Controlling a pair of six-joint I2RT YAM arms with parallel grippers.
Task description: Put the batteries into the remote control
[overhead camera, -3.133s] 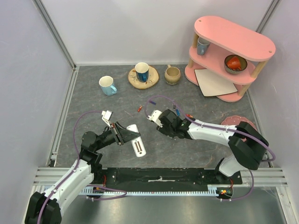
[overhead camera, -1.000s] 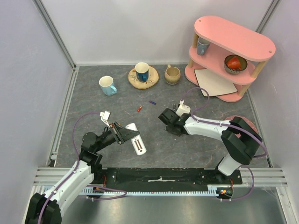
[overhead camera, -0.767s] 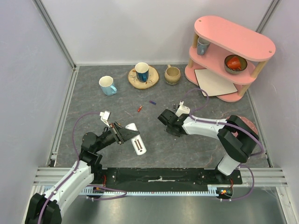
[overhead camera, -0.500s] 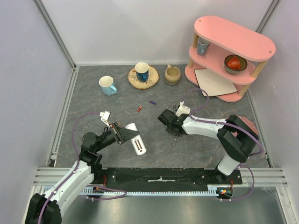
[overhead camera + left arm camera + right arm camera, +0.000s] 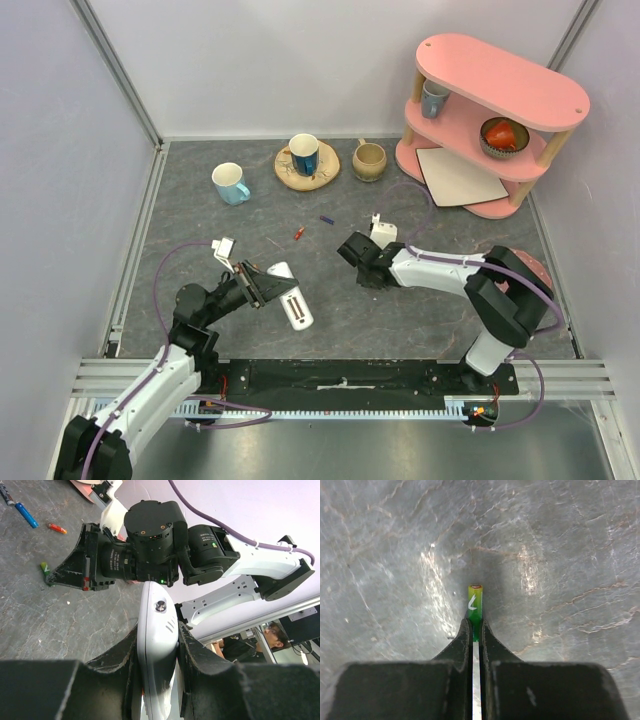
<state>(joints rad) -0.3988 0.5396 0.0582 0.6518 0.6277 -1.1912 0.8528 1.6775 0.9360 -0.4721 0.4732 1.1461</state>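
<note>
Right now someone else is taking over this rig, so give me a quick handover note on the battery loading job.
Left claw: shut on the remote control, dark slot facing up in the top view.
Right claw: shut on a green-yellow battery, low over the table, short of the remote.
Loose on the table: red battery and blue battery, beyond both claws.
Done: remote gripped, one battery gripped.
Left: seat the held battery in the slot, then fetch the loose ones.
</note>
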